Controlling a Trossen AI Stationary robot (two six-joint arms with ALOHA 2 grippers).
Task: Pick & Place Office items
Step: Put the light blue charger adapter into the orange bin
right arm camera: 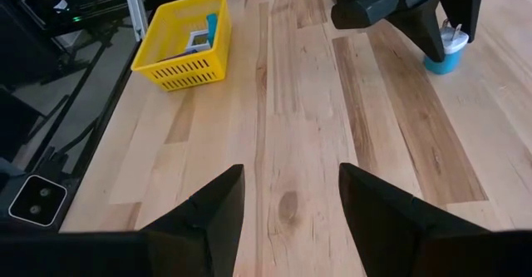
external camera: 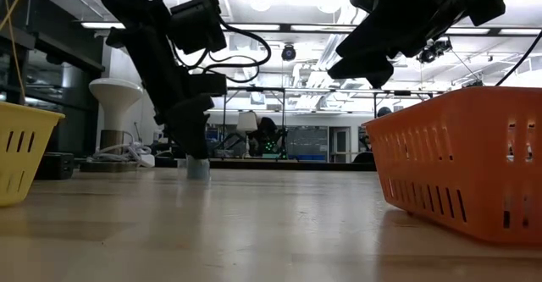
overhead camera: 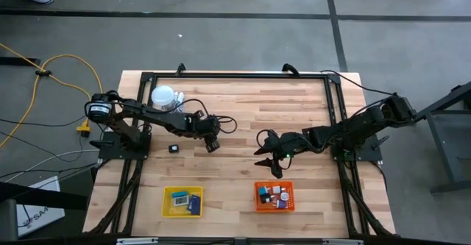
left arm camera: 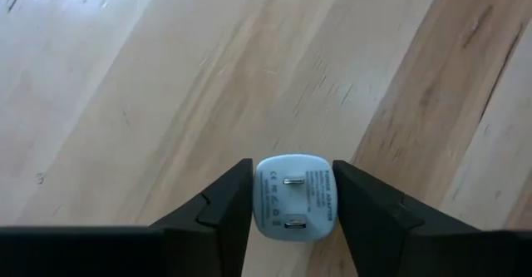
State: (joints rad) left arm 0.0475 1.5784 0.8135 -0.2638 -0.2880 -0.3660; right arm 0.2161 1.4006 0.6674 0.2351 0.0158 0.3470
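A small light-blue plug adapter [left arm camera: 294, 208] stands on the wooden table, a little left of its middle, with its two metal prongs turned up toward the wrist camera. My left gripper [overhead camera: 213, 145] is down around it, shut on its sides. In the low view the adapter [external camera: 198, 168] rests on the tabletop under the dark fingers. My right gripper [overhead camera: 272, 164] hangs open above bare wood right of centre, holding nothing [right arm camera: 291, 202]. A tiny black item [overhead camera: 174, 148] lies on the table left of my left gripper. My left gripper pinches the adapter between its two fingers, one on each of two opposite side faces [left arm camera: 259, 202]. The fingers slant down at it from the table's left side. The adapter's base [external camera: 198, 175] rests on the table, upright.
A yellow mesh tray [overhead camera: 182, 201] and an orange mesh tray [overhead camera: 274, 196], both holding small items, stand near the front edge. A white globe [overhead camera: 163, 96] sits at the back left. A black frame [overhead camera: 235, 76] runs round the table.
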